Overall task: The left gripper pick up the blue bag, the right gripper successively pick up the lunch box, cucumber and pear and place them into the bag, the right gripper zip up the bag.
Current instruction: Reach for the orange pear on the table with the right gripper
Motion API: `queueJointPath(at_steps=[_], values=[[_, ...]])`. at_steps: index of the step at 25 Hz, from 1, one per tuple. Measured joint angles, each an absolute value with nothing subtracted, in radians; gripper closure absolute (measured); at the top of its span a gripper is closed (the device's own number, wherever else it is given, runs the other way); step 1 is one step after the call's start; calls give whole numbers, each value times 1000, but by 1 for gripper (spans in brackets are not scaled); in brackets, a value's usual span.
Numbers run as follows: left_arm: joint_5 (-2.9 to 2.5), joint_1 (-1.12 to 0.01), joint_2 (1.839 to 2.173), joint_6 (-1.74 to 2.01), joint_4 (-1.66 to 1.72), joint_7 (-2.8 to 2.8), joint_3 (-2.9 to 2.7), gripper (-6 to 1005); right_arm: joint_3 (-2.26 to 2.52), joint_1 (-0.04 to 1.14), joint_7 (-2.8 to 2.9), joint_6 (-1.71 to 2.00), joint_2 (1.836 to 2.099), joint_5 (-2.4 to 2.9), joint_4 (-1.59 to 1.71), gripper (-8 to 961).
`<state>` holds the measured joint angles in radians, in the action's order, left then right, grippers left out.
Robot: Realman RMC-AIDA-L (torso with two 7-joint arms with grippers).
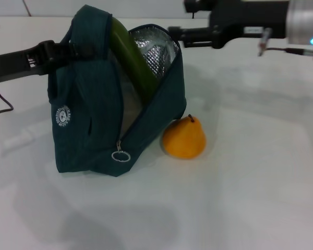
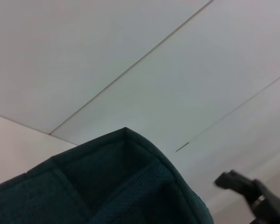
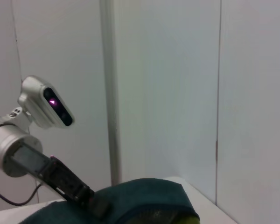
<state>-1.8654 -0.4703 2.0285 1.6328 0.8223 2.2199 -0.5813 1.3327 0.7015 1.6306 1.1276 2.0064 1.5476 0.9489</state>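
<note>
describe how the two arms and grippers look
The left gripper is black, on a silver arm with a thin black cable trailing below. The right gripper is black with slim fingers, a silver wrist cuff with a small blue light, and a thin dark cable.

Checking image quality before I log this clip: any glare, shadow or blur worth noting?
Head view: foil lining of the blue bag glints; a soft shadow falls under the pear. Left wrist view: bag fabric fills the lower frame, close and soft. Right wrist view: the left gripper is slightly blurred.
</note>
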Motion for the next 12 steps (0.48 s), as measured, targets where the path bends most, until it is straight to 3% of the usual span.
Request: queueJointPath(at_steps=[8, 12], values=[[-1865, -476, 2025, 1631, 822, 2220, -581, 932, 1234, 608, 1690, 1383, 1990, 1720, 1071, 203], [-1866, -480, 2025, 1628, 822, 2220, -581, 932, 1233, 527, 1562, 1424, 2005, 1731, 1065, 203]])
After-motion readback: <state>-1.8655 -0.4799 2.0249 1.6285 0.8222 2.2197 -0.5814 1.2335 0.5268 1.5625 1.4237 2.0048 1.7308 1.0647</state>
